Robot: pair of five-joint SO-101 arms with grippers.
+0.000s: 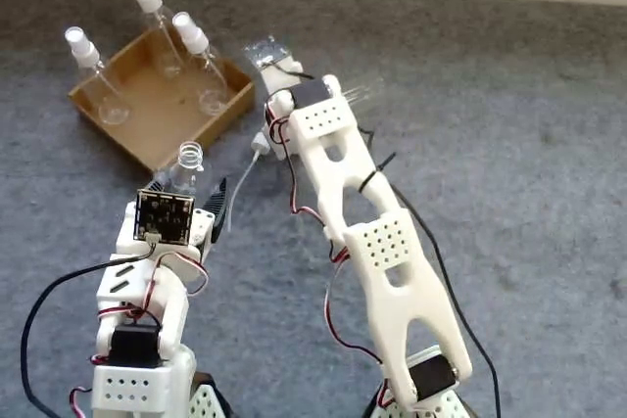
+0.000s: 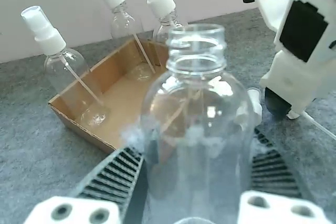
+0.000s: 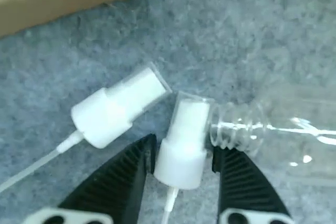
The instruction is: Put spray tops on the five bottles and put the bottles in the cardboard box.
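An open clear bottle (image 2: 197, 129) without a top stands upright in my left gripper (image 2: 194, 161), which is shut on its body; in the high view this bottle (image 1: 188, 162) is just in front of the cardboard box (image 1: 147, 139). Three bottles with white spray tops (image 1: 191, 56) stand in the box. My right gripper (image 3: 184, 148) is part open around a white spray top (image 3: 184, 135) low over the carpet. A second spray top (image 3: 118, 111) with its thin tube lies beside it. Another topless bottle (image 3: 273, 129) lies on its side, neck toward the top between the jaws.
Grey carpet covers the table. The right arm (image 1: 367, 212) stretches diagonally across the middle, with its gripper (image 1: 266, 136) close to the box's near right corner. The lying bottle (image 1: 358, 95) is right of that gripper. A small circuit board (image 1: 266, 52) is fixed to the right arm.
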